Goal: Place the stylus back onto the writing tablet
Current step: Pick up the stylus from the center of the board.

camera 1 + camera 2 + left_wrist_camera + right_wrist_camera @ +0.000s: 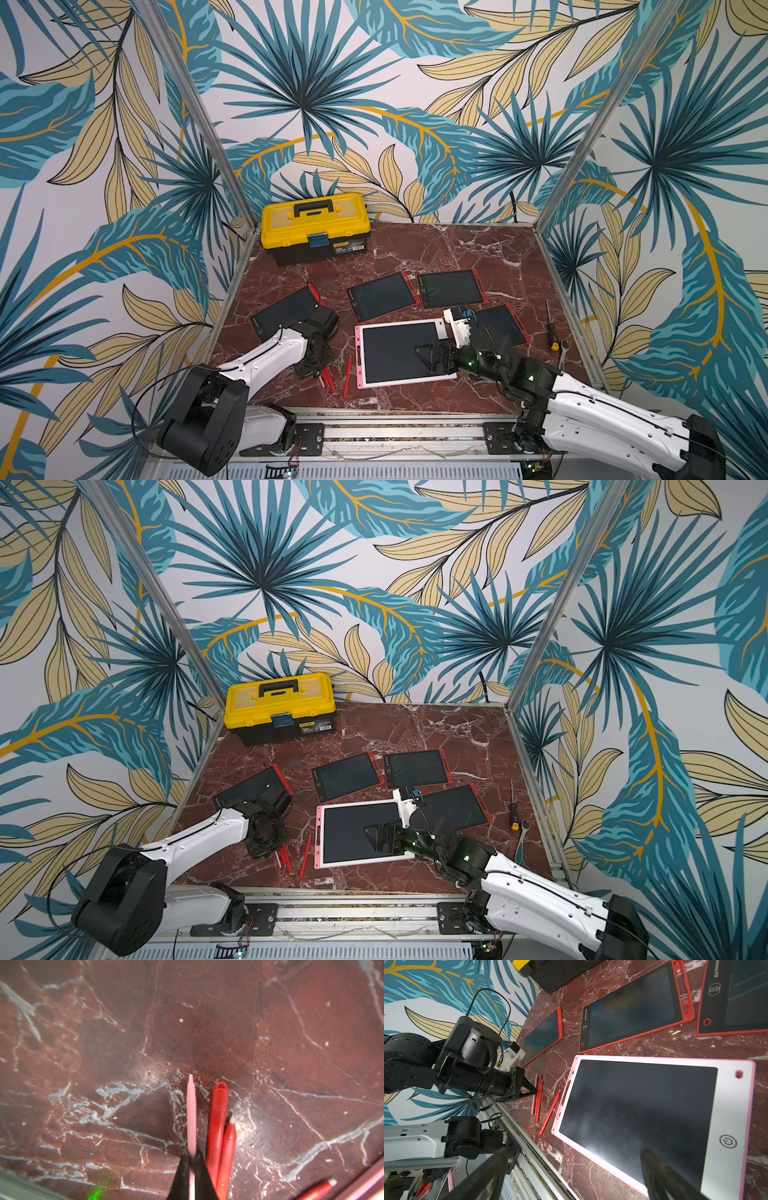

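The pink stylus [191, 1115] lies along the marble table top, right beside two red styluses [218, 1126]. My left gripper [192, 1152] is shut on its rear part, one black finger on each side. In the right wrist view the same grip shows, with the left gripper [535, 1091] low over the pink stylus [534, 1103]. The writing tablet [390, 361] is white with a pink rim and a dark screen. It lies flat just right of the styluses, as both top views show. My right gripper [422, 353] hovers open over the tablet's [633, 1105] right part, holding nothing.
Several red-framed tablets [380, 297] lie behind the pink one, one of them [286, 309] under my left arm. A further red stylus [347, 376] lies between the grip and the tablet. A yellow toolbox [316, 226] stands at the back left. A screwdriver [552, 332] and a wrench [563, 353] lie at the right edge.
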`<state>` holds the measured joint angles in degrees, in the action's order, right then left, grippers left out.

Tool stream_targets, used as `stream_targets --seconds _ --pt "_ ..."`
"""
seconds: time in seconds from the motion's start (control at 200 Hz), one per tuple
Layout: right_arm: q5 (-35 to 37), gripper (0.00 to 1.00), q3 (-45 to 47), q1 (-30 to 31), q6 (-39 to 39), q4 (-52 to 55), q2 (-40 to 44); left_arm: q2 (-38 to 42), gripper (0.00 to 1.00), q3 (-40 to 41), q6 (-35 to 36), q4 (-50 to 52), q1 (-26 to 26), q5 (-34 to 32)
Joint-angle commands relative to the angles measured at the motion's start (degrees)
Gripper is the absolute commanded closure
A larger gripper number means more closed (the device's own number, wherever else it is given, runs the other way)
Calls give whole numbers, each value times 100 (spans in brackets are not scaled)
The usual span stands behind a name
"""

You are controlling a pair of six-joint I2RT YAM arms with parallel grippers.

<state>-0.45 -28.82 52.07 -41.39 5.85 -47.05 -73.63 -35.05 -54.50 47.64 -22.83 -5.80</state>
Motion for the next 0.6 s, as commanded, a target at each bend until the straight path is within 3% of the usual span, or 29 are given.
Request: stream_targets --seconds 0.0,0.596 --pt "45 1 27 23 10 -5 -14 -4 94 229 -75 -37 -20 29" --pt "45 0 60 30 -1 -7 1 -279 90 148 -193 -17 -235 -26"
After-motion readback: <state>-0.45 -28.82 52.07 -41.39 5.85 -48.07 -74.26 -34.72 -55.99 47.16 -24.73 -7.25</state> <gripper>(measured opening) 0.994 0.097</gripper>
